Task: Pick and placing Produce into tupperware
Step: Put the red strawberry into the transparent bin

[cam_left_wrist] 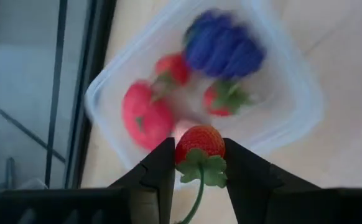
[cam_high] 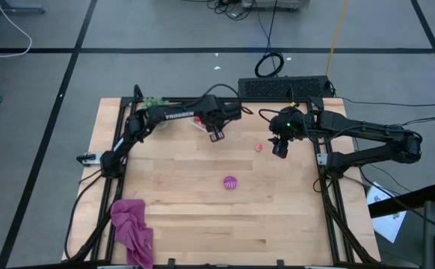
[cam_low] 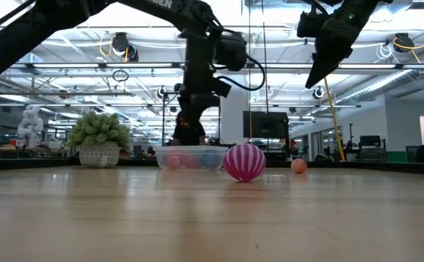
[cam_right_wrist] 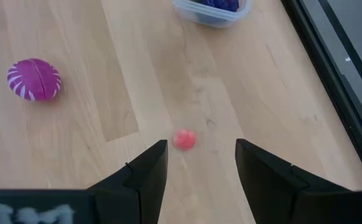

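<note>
- Overhead, two arms reach over the wooden table (cam_high: 202, 202): the left gripper (cam_high: 217, 134) is at the far middle, the right gripper (cam_high: 279, 147) is just to its right, and the two are apart.
- The left wrist view shows what the high view does not: the left gripper (cam_left_wrist: 196, 163) pinches one red strawberry (cam_left_wrist: 199, 144) between its fingers, green leaves and stem hanging out below, directly above the clear tupperware (cam_left_wrist: 293, 118).
- Four pieces of produce lie inside that tub: a blue-purple bunch (cam_left_wrist: 224, 46), a pink round fruit (cam_left_wrist: 145, 117), and two small red ones (cam_left_wrist: 171, 67) (cam_left_wrist: 221, 99).
- Two pieces lie loose on the table: one magenta-striped ball (cam_high: 230, 182) near the middle and one small pink-red piece (cam_high: 259, 147) between the grippers.
- The right wrist view shows the right gripper (cam_right_wrist: 199, 165) with its fingers spread wide and holding nothing, the small piece (cam_right_wrist: 184, 139) on the wood beyond them, the striped ball (cam_right_wrist: 34, 79) well off to one side, and the tub (cam_right_wrist: 212, 11) farther off.
- The low view alone shows height: both grippers hang well above the tabletop, and the tub (cam_low: 190, 157) sits behind the striped ball (cam_low: 244, 161).
- One green plant (cam_low: 99, 138) stands at the far left; one magenta cloth (cam_high: 133, 230) lies at the near left corner.
</note>
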Controlling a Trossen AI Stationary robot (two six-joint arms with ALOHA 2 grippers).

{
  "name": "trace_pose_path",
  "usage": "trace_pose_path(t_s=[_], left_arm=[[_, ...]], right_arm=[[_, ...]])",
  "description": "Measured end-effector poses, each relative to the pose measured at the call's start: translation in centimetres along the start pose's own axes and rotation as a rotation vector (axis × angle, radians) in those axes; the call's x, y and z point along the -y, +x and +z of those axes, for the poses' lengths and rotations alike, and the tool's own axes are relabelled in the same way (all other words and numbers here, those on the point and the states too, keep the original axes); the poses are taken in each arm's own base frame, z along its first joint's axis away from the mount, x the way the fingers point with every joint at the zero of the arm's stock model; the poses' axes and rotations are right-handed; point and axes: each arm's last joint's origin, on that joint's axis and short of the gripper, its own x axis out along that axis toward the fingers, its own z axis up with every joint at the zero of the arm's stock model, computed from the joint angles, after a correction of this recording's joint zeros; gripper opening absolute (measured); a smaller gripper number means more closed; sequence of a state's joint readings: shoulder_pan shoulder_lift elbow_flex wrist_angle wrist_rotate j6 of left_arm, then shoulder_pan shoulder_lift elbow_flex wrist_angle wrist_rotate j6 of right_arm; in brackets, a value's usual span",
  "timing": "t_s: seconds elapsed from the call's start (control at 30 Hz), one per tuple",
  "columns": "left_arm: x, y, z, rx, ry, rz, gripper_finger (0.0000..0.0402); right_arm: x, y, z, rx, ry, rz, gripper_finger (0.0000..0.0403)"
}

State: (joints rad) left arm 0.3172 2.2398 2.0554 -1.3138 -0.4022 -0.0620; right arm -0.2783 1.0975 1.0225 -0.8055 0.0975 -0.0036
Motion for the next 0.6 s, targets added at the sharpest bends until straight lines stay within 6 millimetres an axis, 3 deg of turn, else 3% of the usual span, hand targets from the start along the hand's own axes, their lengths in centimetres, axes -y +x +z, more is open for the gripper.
trace_pose_path(t_s=[0.2, 0.47, 0.6], left_arm=[[-2.0, 1.3, 0.0, -0.018, -0.052, -0.001, 0.0120], [-1.3, 4.3, -0.9, -0.074, -0.037, -0.052, 0.0120], [-1.2, 4.8, -0.9, -0.068, -0.037, -0.057, 0.0120]], right_arm=[[0.0, 0.0, 0.0, -0.005, 0.000, 0.000, 0.0181], [0.0, 0.0, -0.1, -0.008, -0.009, 0.000, 0.0181], [0.0, 0.0, -0.1, -0.007, -0.008, 0.000, 0.0181]])
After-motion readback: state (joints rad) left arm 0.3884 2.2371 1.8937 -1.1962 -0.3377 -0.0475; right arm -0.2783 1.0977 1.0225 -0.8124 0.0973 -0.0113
